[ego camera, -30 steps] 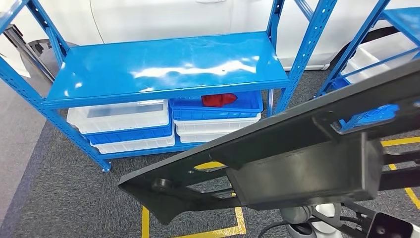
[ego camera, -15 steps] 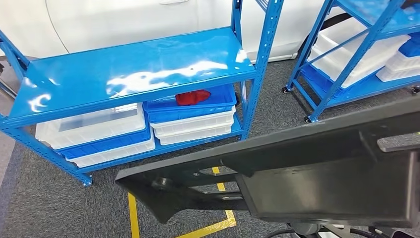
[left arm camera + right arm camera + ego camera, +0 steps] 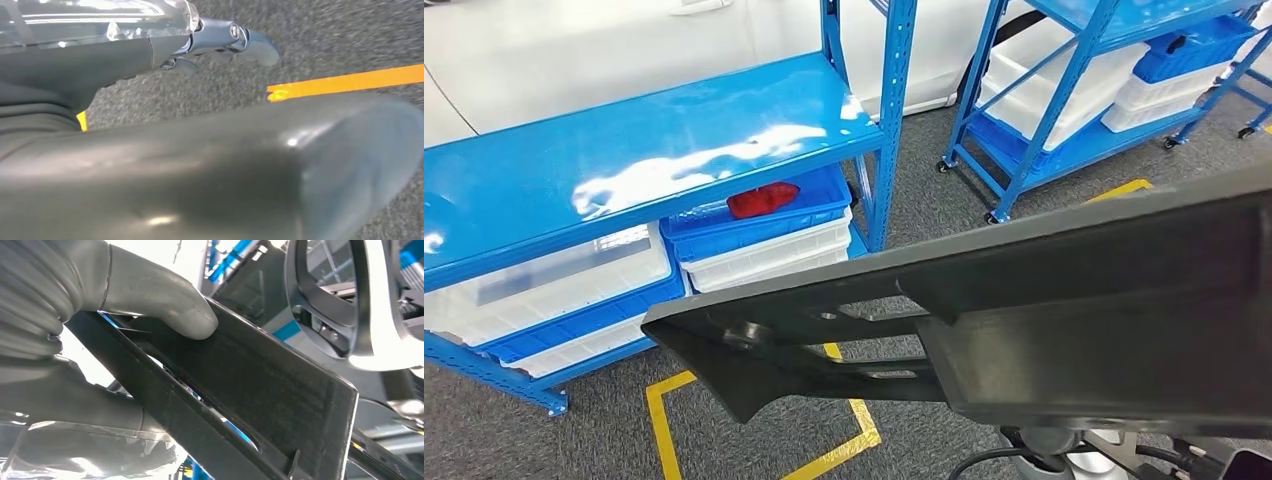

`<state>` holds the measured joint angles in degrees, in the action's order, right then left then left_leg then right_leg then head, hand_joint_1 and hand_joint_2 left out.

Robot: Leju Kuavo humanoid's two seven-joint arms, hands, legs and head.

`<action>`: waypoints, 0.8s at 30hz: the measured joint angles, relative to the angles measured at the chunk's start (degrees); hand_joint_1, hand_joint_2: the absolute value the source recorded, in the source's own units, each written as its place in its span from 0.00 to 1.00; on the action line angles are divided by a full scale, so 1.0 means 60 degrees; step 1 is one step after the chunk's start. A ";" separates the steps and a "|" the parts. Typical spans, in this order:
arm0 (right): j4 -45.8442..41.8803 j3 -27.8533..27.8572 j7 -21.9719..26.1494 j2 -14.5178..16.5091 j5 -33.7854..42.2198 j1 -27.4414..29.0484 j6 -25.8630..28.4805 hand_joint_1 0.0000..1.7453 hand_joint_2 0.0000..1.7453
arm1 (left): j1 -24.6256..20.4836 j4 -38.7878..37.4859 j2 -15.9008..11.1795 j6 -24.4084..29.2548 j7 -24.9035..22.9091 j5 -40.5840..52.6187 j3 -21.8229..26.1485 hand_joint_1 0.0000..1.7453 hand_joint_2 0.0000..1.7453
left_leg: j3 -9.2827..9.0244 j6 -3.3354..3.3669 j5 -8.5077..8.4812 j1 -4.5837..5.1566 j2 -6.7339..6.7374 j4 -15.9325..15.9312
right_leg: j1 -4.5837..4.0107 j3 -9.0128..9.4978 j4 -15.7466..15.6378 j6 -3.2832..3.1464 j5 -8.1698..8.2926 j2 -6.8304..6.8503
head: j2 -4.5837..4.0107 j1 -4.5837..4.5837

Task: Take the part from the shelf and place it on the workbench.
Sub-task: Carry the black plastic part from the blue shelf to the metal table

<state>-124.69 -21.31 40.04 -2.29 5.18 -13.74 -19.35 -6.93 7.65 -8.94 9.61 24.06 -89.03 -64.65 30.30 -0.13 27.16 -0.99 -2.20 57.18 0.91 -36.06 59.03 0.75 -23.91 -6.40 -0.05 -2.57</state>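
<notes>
A long black plastic part (image 3: 984, 320) crosses the lower right of the head view, its pointed end toward the left over the floor. My right hand (image 3: 90, 350) grips this black part (image 3: 260, 385) at one edge, with the thumb (image 3: 165, 305) pressed on its flat face. My left hand (image 3: 150, 45) hangs over grey carpet, and its fingers (image 3: 240, 40) stretch out with nothing in them. The blue shelf (image 3: 624, 150) stands ahead on the left with a bare top board.
Under the shelf's board sit white and blue bins, one holding a red thing (image 3: 762, 199). A second blue rack (image 3: 1074, 100) with bins stands at the back right. Yellow tape (image 3: 754, 450) marks a square on the carpet. A white car (image 3: 574, 50) is behind the shelf.
The whole picture has slid left, so the camera has turned to the right. The second rack has come further into view. The black part stays held in front of me.
</notes>
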 joint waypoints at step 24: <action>0.0511 -0.0475 -0.0023 -0.0153 0.0106 -0.0712 0.0599 1.00 1.00 | 0.0084 0.0000 0.0034 -0.0136 -0.0321 -0.0013 -0.0139 0.00 0.00 | 0.0753 -0.0286 0.0508 0.0030 0.0289 0.1612 | -0.0085 0.0243 -0.0108 -0.0437 -0.0107 0.0383 | 0.0001 -0.0001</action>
<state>-121.63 -24.16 39.90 -3.21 5.82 -18.01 -15.75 -6.42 7.65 -8.74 8.79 22.14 -89.11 -65.48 34.82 -1.85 30.21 -0.81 -0.47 66.85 0.40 -34.60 58.38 -1.87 -24.55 -4.11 -0.05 -2.58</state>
